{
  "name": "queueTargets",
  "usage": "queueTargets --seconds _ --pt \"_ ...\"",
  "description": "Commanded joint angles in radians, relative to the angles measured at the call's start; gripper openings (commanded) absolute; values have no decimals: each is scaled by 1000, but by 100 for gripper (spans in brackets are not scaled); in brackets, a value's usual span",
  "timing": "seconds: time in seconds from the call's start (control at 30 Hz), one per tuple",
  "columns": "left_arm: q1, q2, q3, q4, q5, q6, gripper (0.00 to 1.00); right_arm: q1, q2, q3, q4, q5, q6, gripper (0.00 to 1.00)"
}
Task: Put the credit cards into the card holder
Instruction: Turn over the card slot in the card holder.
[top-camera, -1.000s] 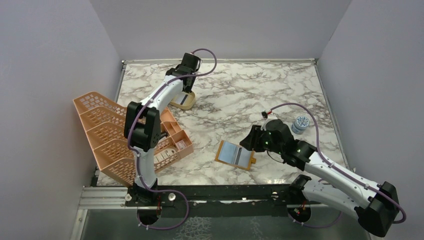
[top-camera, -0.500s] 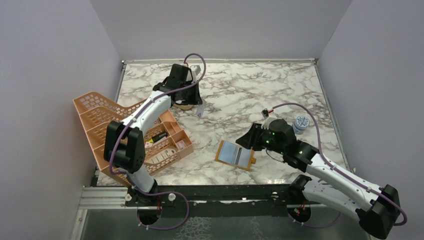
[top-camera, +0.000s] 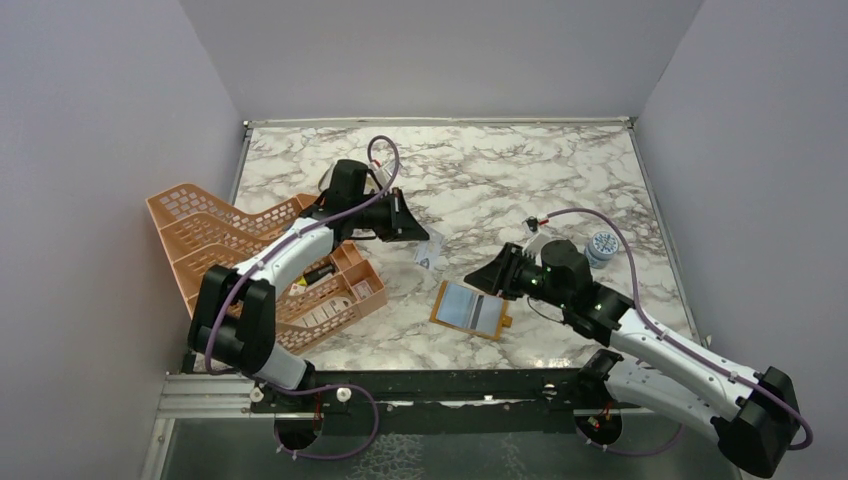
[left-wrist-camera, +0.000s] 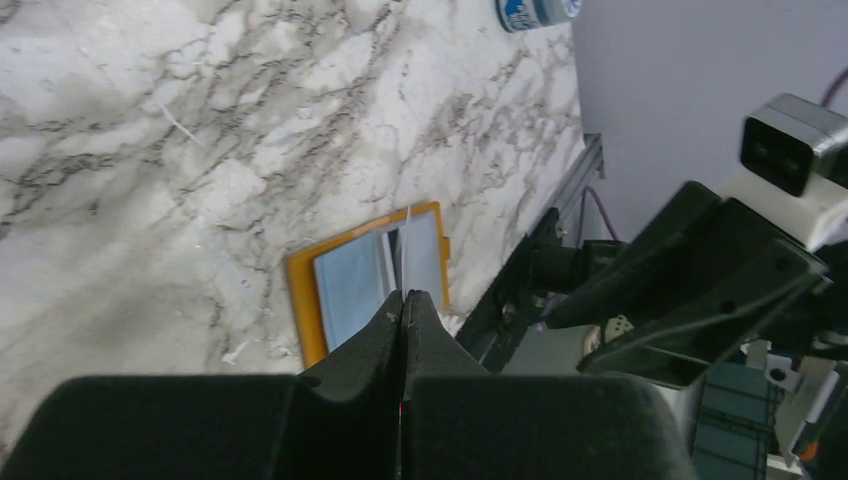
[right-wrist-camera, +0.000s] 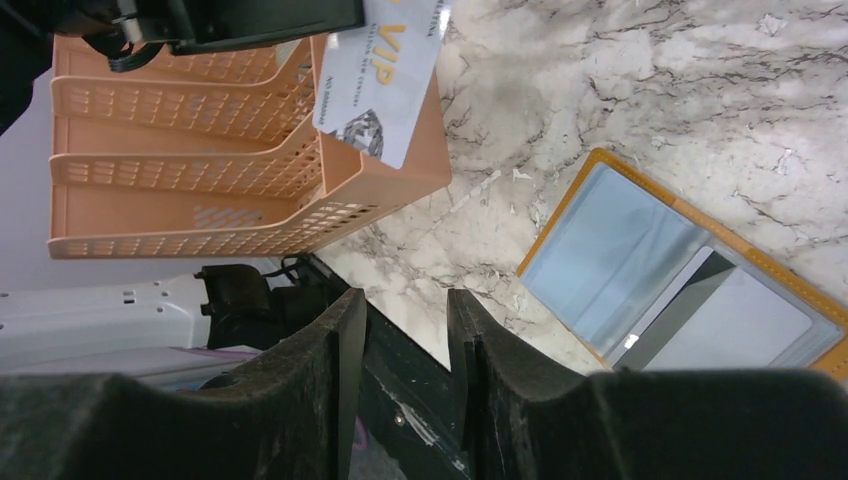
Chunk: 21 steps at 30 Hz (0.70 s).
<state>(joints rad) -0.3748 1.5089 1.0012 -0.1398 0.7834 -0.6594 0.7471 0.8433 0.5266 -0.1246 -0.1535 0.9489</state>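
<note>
Mustard-orange card holder (top-camera: 470, 308) lay open at five o'clock from left gripper (top-camera: 417, 240) clamping one credit card (right-wrist-camera: 385, 70) not yet inserted; right gripper (right-wrist-camera: 405, 300) gaped empty.

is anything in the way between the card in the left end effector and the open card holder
Nothing visible: bare marble lies between the credit card and the open card holder. The right end effector hovers open above the holder's back edge.
</note>
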Motion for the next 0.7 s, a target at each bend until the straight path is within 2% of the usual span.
queueTargets --seconds 0.0,0.37,0.67 --pt "-13 -96 -55 99 111 -88 0 5 -11 -19 75 -35 54 36" --pt "-101 -214 -260 393 196 -287 0 5 -37 -42 124 -71 96 35" --pt "-199 -266 -304 435 159 -326 0 4 -16 -83 201 -95 142 34"
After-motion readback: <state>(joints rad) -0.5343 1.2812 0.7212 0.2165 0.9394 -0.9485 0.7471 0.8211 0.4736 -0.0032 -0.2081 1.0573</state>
